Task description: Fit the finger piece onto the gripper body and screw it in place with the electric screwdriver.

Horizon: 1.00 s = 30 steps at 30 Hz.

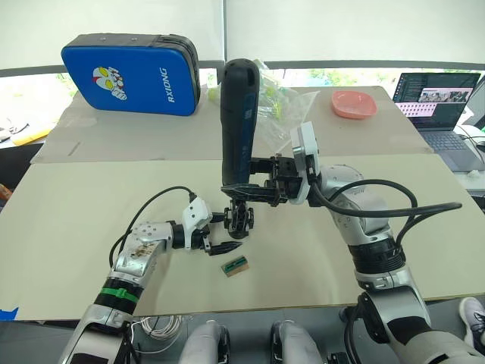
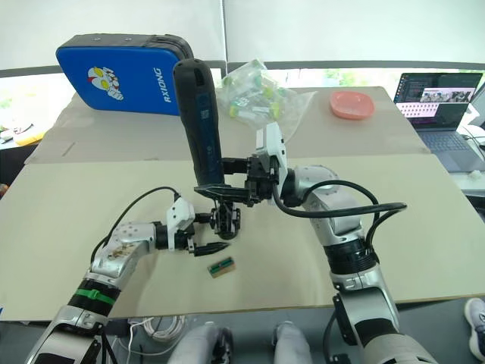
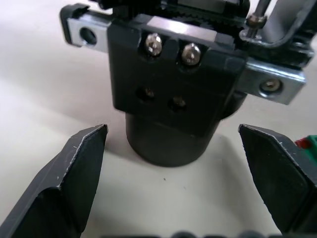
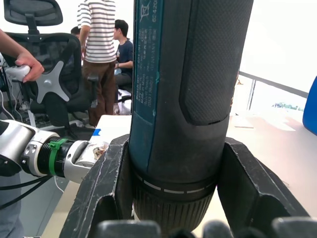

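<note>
Right tool [image 1: 254, 180]: clamps electric screwdriver [image 1: 238, 125] upright, bit down over gripper body [image 1: 241, 218].
Left tool [image 1: 216, 235]: spread wide, flanking the body's base.

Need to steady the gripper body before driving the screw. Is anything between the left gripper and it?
Nothing visible. The left gripper is open, with its fingers either side of the gripper body and only bare table between. The tan-and-green block lies off to one side.
</note>
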Available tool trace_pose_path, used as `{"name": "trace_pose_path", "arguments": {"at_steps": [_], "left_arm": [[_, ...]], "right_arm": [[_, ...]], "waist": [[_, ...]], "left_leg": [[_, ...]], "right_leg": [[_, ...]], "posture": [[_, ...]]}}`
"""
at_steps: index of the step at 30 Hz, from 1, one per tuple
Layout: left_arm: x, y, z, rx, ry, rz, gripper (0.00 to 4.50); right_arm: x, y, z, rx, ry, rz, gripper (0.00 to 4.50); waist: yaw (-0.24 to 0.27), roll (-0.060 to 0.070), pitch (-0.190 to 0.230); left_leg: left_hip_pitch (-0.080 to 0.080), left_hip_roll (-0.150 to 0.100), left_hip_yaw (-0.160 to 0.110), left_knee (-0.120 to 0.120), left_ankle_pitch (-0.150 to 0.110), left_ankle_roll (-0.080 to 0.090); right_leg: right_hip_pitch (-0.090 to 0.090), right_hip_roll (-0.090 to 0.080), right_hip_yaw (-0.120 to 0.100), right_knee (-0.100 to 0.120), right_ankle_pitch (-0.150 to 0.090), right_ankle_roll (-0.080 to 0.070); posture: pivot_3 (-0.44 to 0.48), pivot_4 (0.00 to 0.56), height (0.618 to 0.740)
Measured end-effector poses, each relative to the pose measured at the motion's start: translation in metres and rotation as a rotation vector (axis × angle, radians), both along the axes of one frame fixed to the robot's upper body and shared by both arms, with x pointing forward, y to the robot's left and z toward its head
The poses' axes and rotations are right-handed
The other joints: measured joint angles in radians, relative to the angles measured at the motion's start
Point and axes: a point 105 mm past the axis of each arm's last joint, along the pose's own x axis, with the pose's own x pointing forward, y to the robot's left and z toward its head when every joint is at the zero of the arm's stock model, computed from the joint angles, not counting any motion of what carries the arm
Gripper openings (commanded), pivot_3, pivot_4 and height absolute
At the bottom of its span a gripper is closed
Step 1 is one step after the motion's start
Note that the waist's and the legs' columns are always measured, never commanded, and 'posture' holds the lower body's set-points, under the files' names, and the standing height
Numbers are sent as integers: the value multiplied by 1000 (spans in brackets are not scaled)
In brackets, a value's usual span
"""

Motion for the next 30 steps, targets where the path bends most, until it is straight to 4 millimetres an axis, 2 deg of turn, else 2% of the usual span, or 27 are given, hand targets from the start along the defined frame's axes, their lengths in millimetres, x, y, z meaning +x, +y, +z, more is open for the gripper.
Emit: {"name": "trace_pose_path", "arguments": {"at_steps": [21, 24, 27, 30], "left_arm": [[10, -12, -2, 0, -69, -62, 4500], [9, -12, -3, 11, -80, -70, 3723], [9, -11, -4, 24, -96, -78, 2416], [9, -11, -4, 27, -104, -80, 2324]], "right_arm": [[0, -1, 0, -5, -1, -3, 1966], [1, -1, 0, -7, -2, -5, 1966], [0, -1, -1, -8, -1, -4, 1966], [0, -1, -1, -10, -1, -3, 1966]], "waist": [[4, 0, 0], [4, 0, 0], [3, 0, 0], [3, 0, 0]], "left_leg": [[0, 0, 0, 1, -2, 4], [1, 0, 0, 1, -3, 5], [1, 0, 0, 1, -3, 5], [2, 0, -1, 1, -3, 5]], "right_leg": [[1, 0, 0, 1, 0, 0], [1, 0, 0, 1, 0, 0], [1, 0, 0, 1, 0, 0], [2, 0, 0, 1, 0, 0]], "posture": [[0, 150, 740], [0, 150, 740], [0, 150, 740], [0, 150, 740]]}}
